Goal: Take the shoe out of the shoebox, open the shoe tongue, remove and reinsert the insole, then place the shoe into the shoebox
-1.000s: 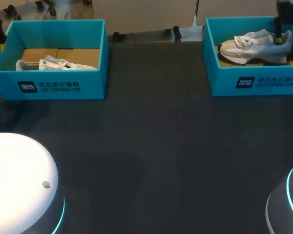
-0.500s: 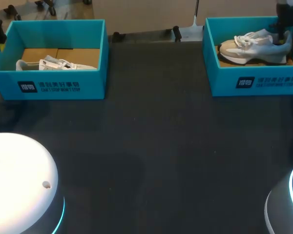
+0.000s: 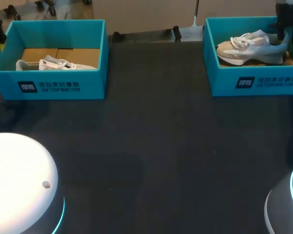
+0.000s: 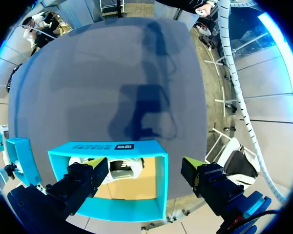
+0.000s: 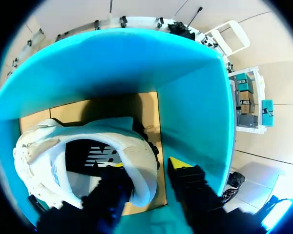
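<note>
The shoe sits within the shoebox at the table's far right corner, right gripper clamped on its heel, a thin pinch that may slip.

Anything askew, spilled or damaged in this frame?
No, the shoe in the right shoebox sits flat, and the right gripper is open around its heel collar. Nothing spilled or damaged shows.

We are holding our right end effector open around the heel wall of the shoe, one finger inside, one outside. Our left end effector is hanging with its fingers spread wide.
</note>
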`<action>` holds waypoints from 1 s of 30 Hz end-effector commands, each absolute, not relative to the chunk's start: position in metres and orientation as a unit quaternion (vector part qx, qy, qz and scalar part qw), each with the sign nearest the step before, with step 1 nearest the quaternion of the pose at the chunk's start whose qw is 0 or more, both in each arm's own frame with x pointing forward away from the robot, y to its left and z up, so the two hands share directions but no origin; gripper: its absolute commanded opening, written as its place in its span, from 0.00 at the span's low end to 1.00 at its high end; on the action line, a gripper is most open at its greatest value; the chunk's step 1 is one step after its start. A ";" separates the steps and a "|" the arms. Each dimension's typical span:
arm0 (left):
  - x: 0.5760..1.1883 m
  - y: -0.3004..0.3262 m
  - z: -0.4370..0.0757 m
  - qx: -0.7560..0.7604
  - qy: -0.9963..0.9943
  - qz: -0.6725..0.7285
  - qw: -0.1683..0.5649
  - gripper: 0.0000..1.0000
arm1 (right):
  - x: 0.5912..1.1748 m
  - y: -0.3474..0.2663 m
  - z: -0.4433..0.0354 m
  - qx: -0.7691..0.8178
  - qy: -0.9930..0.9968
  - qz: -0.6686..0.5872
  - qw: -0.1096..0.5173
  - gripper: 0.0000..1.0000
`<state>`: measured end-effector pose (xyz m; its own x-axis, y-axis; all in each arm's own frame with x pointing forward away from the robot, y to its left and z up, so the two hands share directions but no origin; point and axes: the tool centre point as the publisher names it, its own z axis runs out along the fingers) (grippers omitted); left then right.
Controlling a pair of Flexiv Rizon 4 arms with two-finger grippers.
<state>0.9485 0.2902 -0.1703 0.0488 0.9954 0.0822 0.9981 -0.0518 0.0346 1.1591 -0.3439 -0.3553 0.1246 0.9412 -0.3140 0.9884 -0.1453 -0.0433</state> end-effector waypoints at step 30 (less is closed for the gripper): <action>0.947 0.290 -0.170 -0.724 -0.688 -0.044 0.016 1.00 | 1.161 -0.335 -0.396 0.742 0.665 -0.083 0.003 0.92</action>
<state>0.9484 0.2902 -0.1703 0.0487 0.9954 0.0820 0.9981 -0.0517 0.0346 1.1527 -0.3312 -0.3874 0.1037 0.9852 -0.1368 0.9910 -0.1140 -0.0704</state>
